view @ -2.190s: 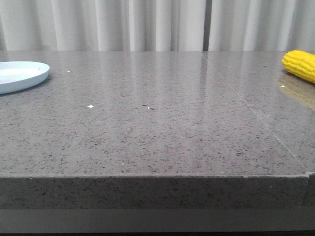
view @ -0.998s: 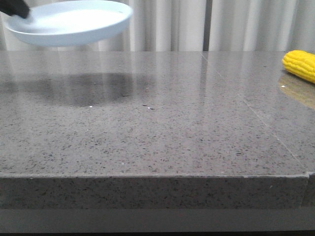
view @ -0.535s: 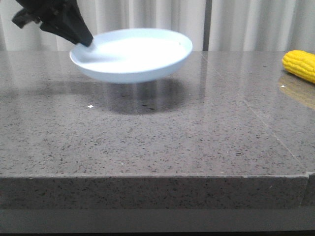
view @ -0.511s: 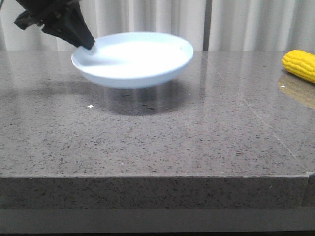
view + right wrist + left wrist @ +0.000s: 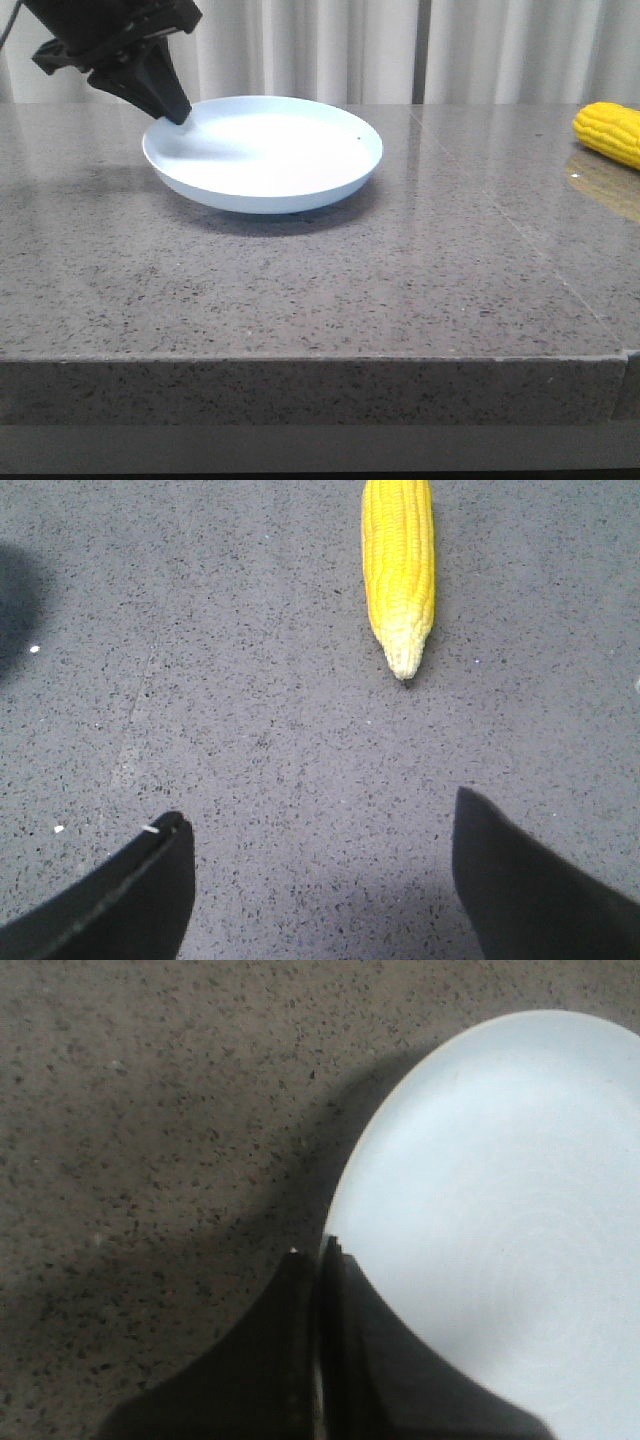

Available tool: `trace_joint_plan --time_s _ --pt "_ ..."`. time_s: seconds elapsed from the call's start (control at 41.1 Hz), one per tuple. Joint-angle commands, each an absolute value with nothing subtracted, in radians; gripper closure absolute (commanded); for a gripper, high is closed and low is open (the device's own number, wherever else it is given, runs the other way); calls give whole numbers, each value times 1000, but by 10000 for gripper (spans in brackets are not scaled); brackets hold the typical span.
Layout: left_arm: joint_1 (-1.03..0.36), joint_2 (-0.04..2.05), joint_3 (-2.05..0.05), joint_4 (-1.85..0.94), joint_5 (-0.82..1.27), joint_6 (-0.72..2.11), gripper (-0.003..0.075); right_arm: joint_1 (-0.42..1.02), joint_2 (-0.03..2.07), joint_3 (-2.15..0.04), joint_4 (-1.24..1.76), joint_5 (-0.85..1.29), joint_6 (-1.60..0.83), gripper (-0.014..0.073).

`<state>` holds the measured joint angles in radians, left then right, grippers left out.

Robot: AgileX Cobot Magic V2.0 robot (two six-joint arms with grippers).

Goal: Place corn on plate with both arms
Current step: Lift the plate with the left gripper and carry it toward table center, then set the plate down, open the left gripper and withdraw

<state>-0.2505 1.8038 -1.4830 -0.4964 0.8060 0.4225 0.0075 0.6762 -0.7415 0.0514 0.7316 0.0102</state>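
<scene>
The left hand [image 5: 178, 112] was clamped on the rim of the round pale blue-white plate [image 5: 265, 150] at centre-left on the grey speckled counter [image 5: 320, 290]. The right hand [image 5: 318, 875] was spread apart; the bright yellow corn cob [image 5: 608, 132] lay at the right edge.

Corn [image 5: 610, 132] cropped at front view's edge

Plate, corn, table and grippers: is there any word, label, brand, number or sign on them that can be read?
None: no view shows readable text.
The plate is plain; only a tiny dark speck shows near its rim.
The corn, the table, the left gripper and the right gripper carry no markings.
</scene>
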Motion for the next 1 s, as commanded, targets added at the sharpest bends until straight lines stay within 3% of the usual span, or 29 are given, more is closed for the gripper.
trace_joint_plan --time_s 0.0,0.122,0.17,0.341,0.438,0.779,0.973 --pt "-266 1786 -1513 -532 786 409 741 1 681 -766 43 663 0 32" --pt "-268 1805 -1513 -534 806 409 731 1 681 -766 43 663 0 32" --pt "-268 1805 -1513 -536 813 409 685 1 681 -766 43 663 0 32" --pt "-268 1805 -1513 -536 826 409 347 1 681 -766 43 663 0 32" --pt "-268 1789 -1513 -525 833 411 246 1 681 -766 43 663 0 32" --pt "-281 1597 -1513 -404 929 402 248 1 681 -766 43 663 0 32" --pt "-391 1466 -1480 -67 961 198 272 1 681 -766 43 663 0 32"
